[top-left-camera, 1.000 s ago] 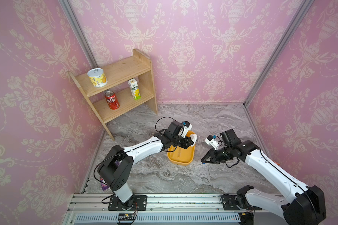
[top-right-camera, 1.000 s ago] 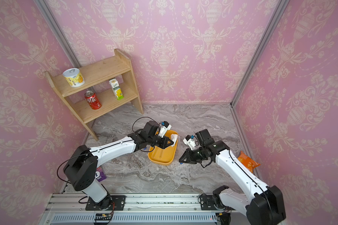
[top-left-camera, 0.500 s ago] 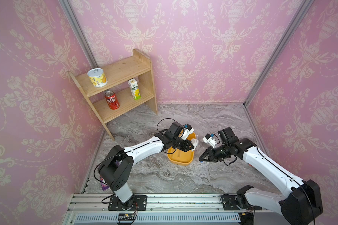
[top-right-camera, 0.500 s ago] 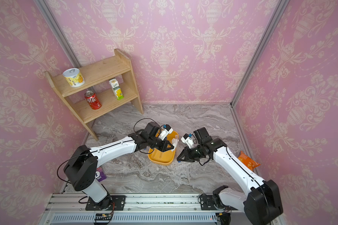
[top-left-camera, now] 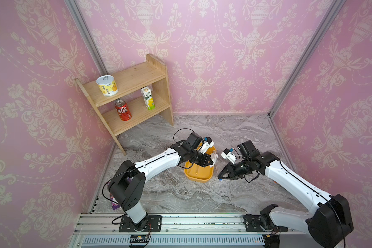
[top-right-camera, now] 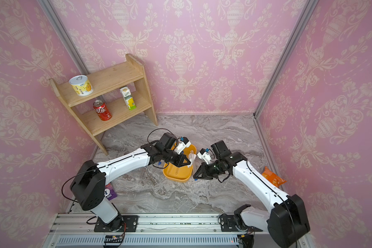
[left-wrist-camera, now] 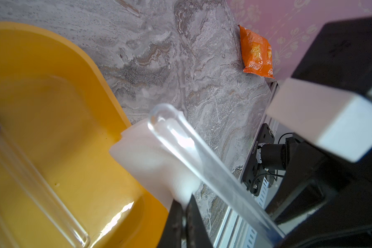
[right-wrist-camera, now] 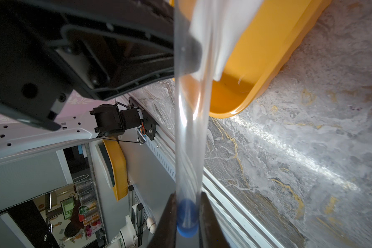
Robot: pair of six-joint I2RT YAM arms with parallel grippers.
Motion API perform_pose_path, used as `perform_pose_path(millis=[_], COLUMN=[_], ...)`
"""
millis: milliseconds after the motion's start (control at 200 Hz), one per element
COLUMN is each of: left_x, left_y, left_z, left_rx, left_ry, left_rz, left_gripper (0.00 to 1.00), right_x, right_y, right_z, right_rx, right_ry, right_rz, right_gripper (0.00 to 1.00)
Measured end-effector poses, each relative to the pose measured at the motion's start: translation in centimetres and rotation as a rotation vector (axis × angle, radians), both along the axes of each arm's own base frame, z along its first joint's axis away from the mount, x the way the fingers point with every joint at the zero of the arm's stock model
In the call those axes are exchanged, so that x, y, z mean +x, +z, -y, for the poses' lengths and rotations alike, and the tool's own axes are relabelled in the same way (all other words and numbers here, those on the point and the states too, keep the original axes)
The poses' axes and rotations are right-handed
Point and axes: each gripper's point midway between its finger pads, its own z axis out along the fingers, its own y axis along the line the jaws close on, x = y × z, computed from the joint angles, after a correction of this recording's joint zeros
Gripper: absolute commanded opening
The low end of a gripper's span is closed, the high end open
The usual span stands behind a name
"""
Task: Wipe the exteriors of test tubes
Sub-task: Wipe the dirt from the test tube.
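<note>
My right gripper [top-left-camera: 219, 177] [right-wrist-camera: 187, 195] is shut on a clear test tube [right-wrist-camera: 189, 128] at its blue cap [right-wrist-camera: 187, 216]. The tube [top-right-camera: 193, 165] reaches from it along the right edge of the yellow tray [top-left-camera: 199, 178]. My left gripper [top-left-camera: 211, 163] [left-wrist-camera: 184, 206] is shut on a white wiping pad [left-wrist-camera: 150, 154] [top-right-camera: 190, 160]. The pad lies against the tube's round end [left-wrist-camera: 180, 141]. Another tube [left-wrist-camera: 30, 176] lies in the tray [left-wrist-camera: 52, 64]. A blue cap [top-right-camera: 159, 164] shows on the table left of the tray.
A wooden shelf [top-left-camera: 127, 96] at the back left holds a tin, a red can and a carton. An orange snack bag [top-right-camera: 273, 177] lies by the right wall, a purple packet [top-right-camera: 110, 192] by the left arm's base. A metal rail [top-left-camera: 180, 223] runs along the front.
My left gripper has moved a little back over the tray with the pad. My right gripper has shifted a little left with the tube.
</note>
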Motion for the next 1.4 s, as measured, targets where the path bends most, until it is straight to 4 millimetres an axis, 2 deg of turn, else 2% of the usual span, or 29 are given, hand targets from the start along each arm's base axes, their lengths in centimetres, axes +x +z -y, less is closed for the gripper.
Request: perform_pose_path(millis=[310,580,826,1021,1401], left_x=[-2.1,-2.4,-4.2,-5.8,-6.6], left_y=[-1.3,-1.9,-2.1,-1.8,0.0], left_z=[-0.3,-0.7,0.2,1.1,0.5], left_rx=[0.093,0.128,0.142,0.137,0.107], left_ry=[-0.048,-0.056,-0.122,-0.172,-0.174], left_rz=[-0.019,-0.022,-0.007,0.006,0.041], left_gripper=[0.03,0.03,0.03,0.03,0.04], right_x=[-0.6,-1.0,-1.0,-1.1,-1.2], right_y=[-0.4,-0.8,-1.0,-1.2,-1.4], right_z=[-0.4,-0.7,-0.7,-0.5,-0.3], right_rx=[-0.001,-0.005,-0.011,-0.024,-0.04], right_ry=[0.024,0.043,0.045,0.042,0.048], right_rz=[-0.035,-0.053,-0.061,-0.068,-0.058], right_gripper=[0.07,0.07,0.07,0.07,0.07])
